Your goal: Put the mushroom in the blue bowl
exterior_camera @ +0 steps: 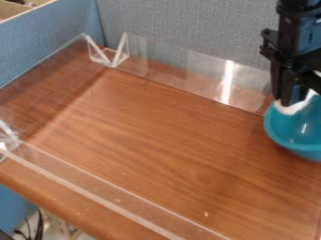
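hovering fingers (294, 97) over blue bowl (298, 133)

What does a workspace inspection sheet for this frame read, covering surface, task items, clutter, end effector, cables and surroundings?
Surface: wooden table, bare, fenced by low clear plastic walls.
Job's things: blue bowl at the right edge, partly cut off; a small white piece, probably the mushroom, shows at the end effector's tips above the bowl's rim.
Clutter: nothing seen.
End effector: black end effector points down over the bowl, shut, apparently on the mushroom.
Cables: black ones at the bottom left, below the table edge.
Surroundings: blue-grey fabric panels behind and at left.
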Available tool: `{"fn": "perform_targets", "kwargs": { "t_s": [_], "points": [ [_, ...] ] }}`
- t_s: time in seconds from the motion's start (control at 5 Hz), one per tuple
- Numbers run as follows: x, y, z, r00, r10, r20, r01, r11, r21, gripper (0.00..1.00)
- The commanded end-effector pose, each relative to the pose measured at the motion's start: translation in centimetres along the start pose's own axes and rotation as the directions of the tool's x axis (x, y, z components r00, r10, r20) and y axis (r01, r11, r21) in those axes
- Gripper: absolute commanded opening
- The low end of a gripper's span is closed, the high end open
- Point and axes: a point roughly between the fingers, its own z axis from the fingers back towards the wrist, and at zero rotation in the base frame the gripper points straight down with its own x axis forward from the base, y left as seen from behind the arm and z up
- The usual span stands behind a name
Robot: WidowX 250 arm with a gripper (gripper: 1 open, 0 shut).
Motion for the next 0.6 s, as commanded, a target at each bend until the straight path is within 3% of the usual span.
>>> {"fn": "perform_targets", "kwargs": {
  "t_s": [0.0,0.4],
  "points": [
    [1.1,-0.5,3.1,0.996,-0.035,0.079,0.033,0.999,0.032,0.00],
    [0.8,-1.0,4.3,0.994,-0.059,0.088,0.055,0.998,0.040,0.00]
  ]
}}
